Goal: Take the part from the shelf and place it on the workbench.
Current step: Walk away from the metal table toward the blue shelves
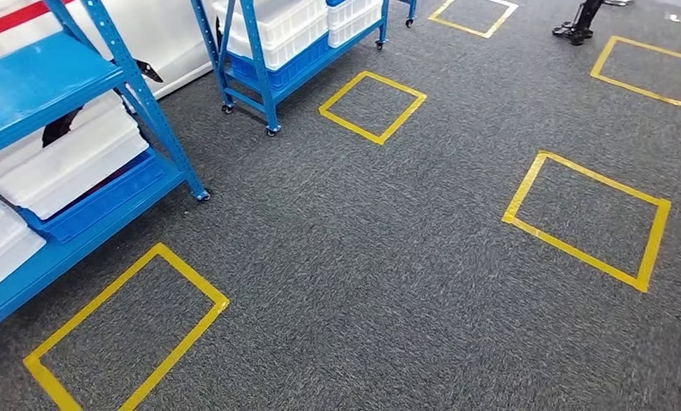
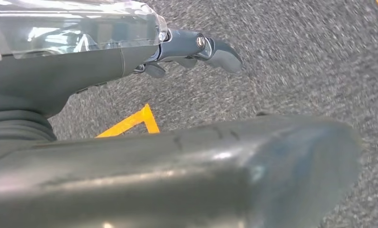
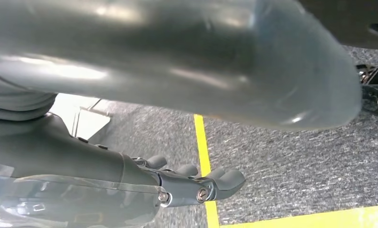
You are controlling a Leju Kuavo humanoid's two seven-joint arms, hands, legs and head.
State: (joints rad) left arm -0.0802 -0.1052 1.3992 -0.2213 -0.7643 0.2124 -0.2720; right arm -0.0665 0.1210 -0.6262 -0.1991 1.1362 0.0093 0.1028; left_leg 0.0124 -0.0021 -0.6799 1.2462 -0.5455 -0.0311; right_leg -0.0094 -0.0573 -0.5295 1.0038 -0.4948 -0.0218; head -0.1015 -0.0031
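shelf (image 1: 80, 128) cut off at frame edge; bin contents hidden

From the head camera I saw the blue shelf (image 1: 140, 98) standing at the left on the grey carpet, its near leg on a caster. White bins (image 1: 67, 158) lay stacked on its lower levels, tilted in my view, over a blue tray. I could not tell which item was the part. A second blue shelf (image 1: 259, 60), also stacked with white bins, stood farther back.

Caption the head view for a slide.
Blue shelf racks holding white bins beside yellow tape squares on grey carpet.
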